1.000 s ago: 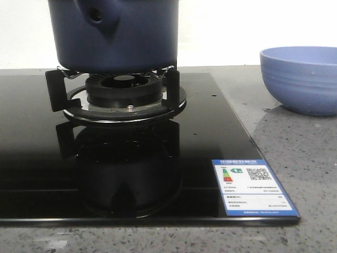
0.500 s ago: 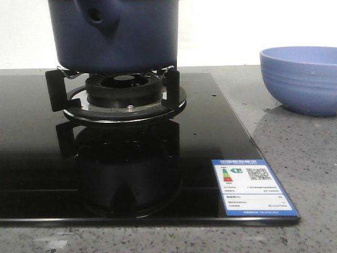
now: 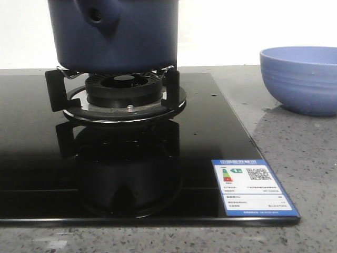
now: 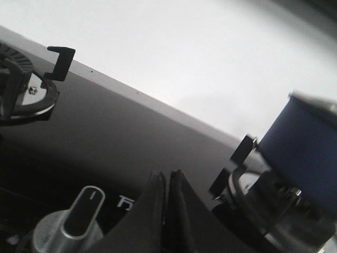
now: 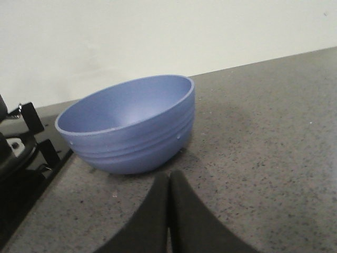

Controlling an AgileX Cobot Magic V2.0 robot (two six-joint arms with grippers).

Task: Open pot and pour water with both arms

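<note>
The dark navy-blue pot [image 3: 118,34] stands on the black burner grate [image 3: 124,92] of the glass stove; its side knob [image 3: 96,16] with a round hole faces me. Its top is cut off by the front view, so the lid is out of view. The pot also shows in the left wrist view [image 4: 305,147]. My left gripper [image 4: 168,176] is shut and empty above the stove front, apart from the pot. My right gripper [image 5: 169,177] is shut and empty above the grey counter, just short of the light blue ribbed bowl [image 5: 129,124]. No water shows.
The light blue bowl [image 3: 300,79] stands on the grey counter right of the stove. A silver stove dial [image 4: 79,216] sits beside my left gripper. A second burner [image 4: 23,87] lies farther along the glass. A blue energy label [image 3: 253,185] is at the stove's front right corner.
</note>
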